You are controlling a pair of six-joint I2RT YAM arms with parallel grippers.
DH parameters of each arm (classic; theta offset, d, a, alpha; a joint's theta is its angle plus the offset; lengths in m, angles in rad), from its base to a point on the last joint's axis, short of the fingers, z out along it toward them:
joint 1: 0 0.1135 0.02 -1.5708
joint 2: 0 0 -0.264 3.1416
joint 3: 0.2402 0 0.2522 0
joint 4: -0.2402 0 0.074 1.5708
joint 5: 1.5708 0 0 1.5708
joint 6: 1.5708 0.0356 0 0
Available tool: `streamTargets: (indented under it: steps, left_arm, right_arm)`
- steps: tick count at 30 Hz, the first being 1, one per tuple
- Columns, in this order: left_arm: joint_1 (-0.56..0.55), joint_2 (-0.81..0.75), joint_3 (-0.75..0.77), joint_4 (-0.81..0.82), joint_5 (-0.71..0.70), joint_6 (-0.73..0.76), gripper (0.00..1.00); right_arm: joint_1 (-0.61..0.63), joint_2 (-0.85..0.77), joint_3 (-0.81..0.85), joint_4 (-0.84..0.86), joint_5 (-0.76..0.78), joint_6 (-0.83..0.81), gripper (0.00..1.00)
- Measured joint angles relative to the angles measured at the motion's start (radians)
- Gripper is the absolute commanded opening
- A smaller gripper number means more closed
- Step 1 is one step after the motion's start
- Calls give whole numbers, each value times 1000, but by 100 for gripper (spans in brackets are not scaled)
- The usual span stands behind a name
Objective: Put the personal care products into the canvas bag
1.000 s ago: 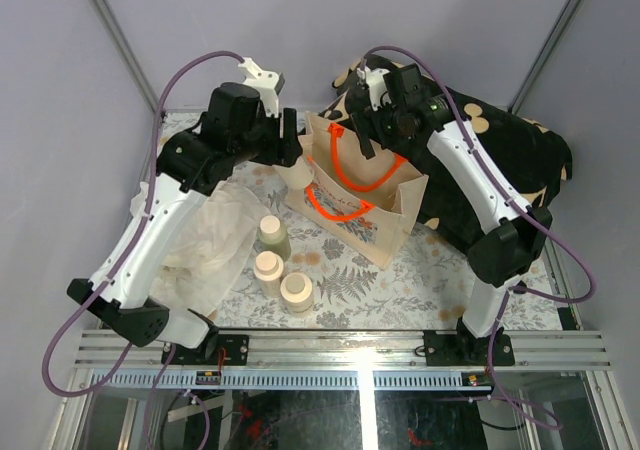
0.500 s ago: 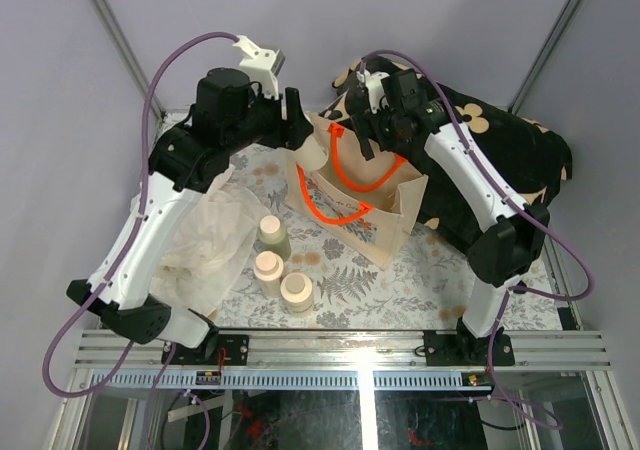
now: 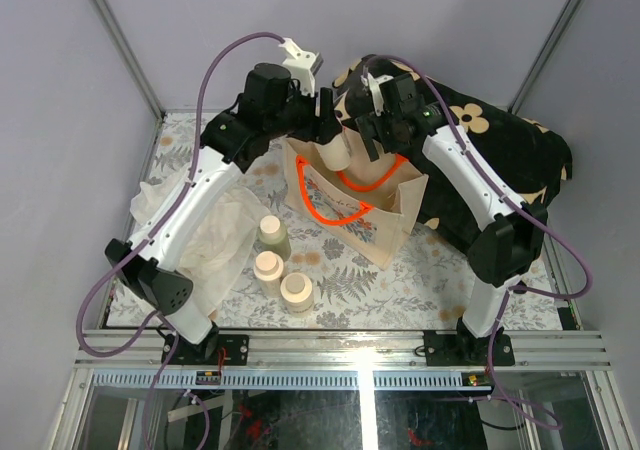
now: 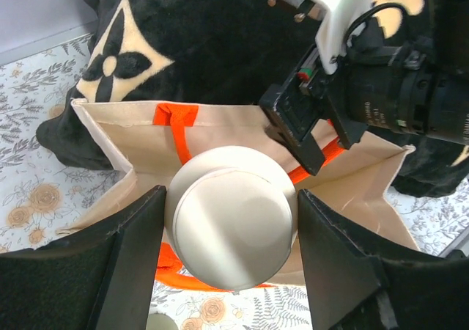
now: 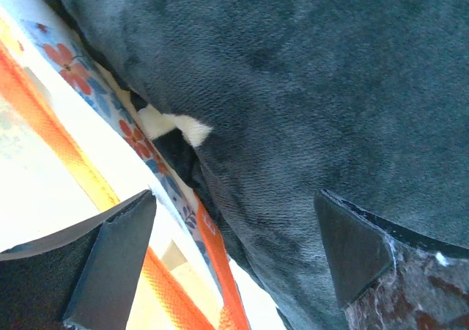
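Observation:
My left gripper (image 3: 333,142) is shut on a cream-capped bottle (image 3: 335,154) and holds it above the open mouth of the canvas bag (image 3: 368,226). In the left wrist view the bottle's round cap (image 4: 233,226) sits between my black fingers (image 4: 130,271), with the bag's rim (image 4: 117,114) and an orange handle (image 4: 176,128) below. Three more bottles (image 3: 272,236) (image 3: 267,266) (image 3: 296,292) stand on the mat left of the bag. My right gripper (image 3: 385,138) is open at the bag's far rim; its view shows the bag's printed wall (image 5: 110,154) between the jaws.
A black cloth with tan flower marks (image 3: 510,150) lies behind and right of the bag and fills the right wrist view (image 5: 330,88). A thin white plastic bag (image 3: 215,235) lies on the floral mat at the left. Frame posts stand at the back corners.
My left arm has carried the bottle to the right, from beside the bag's left edge to above its open mouth. The right gripper has stayed at the far rim.

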Motion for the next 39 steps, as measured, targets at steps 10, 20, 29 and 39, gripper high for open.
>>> streamTargets:
  steps: [10, 20, 29, 39]
  left_arm:
    - [-16, 87, -110, 56, -69, 40, 0]
    - [-30, 197, -188, 95, -90, 53, 0]
    - [-35, 212, -193, 120, -220, 95, 0]
    - [-16, 317, -202, 129, -296, 106, 0]
  right_arm:
    - [0, 0, 82, -55, 84, 16, 96]
    - [0, -2, 89, -69, 113, 40, 96]
    - [0, -2, 85, -74, 117, 45, 96]
    - [0, -2, 85, -88, 118, 45, 96]
